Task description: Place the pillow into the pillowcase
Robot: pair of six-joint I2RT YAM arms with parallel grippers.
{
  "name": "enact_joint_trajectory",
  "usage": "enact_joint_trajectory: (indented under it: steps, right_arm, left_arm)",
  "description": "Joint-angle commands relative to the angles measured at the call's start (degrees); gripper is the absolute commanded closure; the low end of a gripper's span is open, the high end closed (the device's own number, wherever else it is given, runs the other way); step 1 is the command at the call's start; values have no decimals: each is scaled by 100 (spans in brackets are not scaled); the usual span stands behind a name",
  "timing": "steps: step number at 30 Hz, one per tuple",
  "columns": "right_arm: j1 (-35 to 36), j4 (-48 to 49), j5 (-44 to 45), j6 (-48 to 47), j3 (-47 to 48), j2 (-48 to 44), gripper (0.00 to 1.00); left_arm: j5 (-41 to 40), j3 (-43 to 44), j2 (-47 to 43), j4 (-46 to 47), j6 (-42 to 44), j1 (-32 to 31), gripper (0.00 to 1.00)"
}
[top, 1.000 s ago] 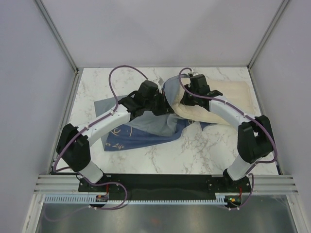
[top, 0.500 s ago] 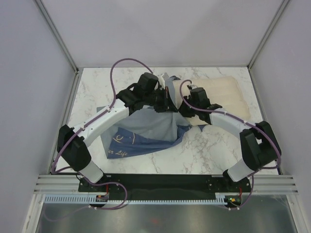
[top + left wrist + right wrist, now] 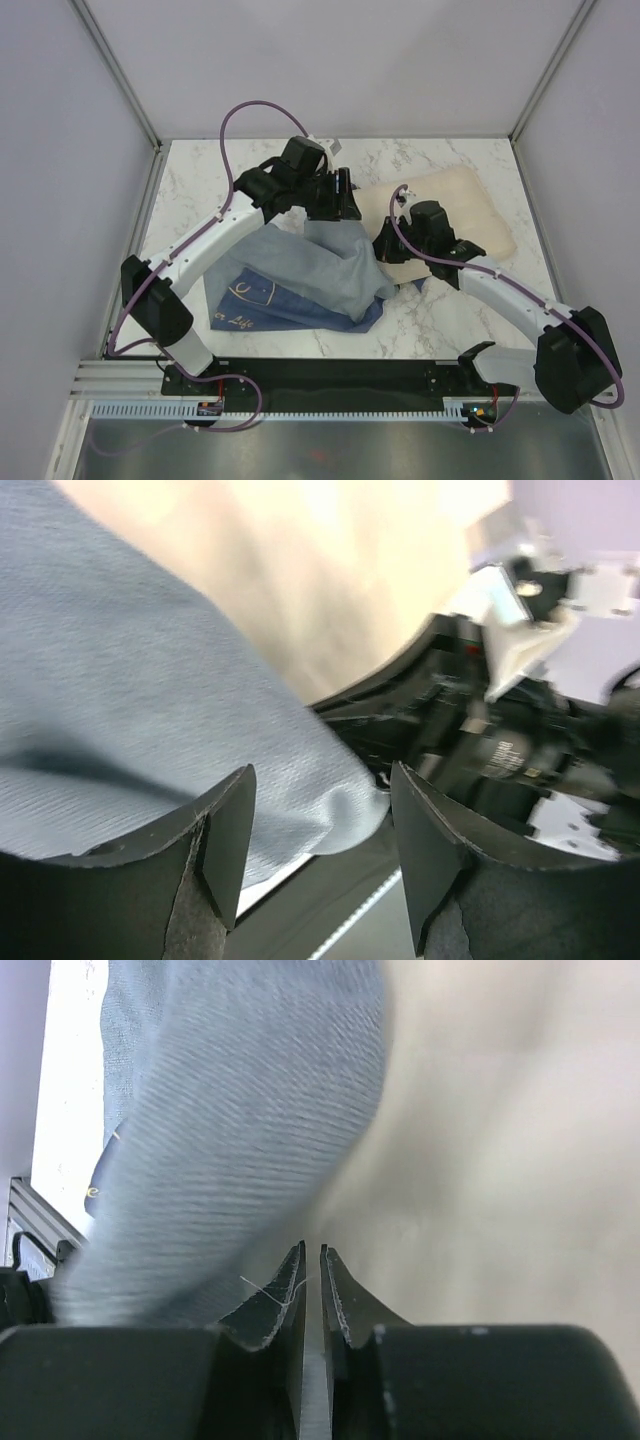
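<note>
Pillowcase: heaped left of table centre, one fold lifted toward the far edge.
Left gripper: jaws apart, cloth beyond the bare fingertips, apparently not pinched.
Right gripper: clenched to a slit where cloth meets pillow; can't tell if it pinches anything.
Pillow: near the far right corner, mostly outside.
Step, by my reading: opening the mouth.
Next needs a spread opening, then a pillow corner fed in.

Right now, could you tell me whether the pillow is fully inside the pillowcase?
No, in the top view most of the pillow lies uncovered beside the pillowcase.
</note>
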Motion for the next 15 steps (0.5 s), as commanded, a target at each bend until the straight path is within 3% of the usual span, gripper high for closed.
enact_joint_trajectory:
  steps: [1,11,13,15]
  right_arm:
    - [-11,30,64,-65,-44,-249,82]
    - [-273,-278,179,-4,140,-697,79]
    - [-388,-453,266,-48,202,-758,77]
    - [-642,-559,354,-65,281,-803,76]
  left_arm:
    - [-859,70,-272,-523,350,6,36]
    - [-1833,351,-35,-839,403,-143,37]
    - [-2598,352,-113,-883,376,-344,34]
    - [-3003,290,-227,-866,341,-424,26]
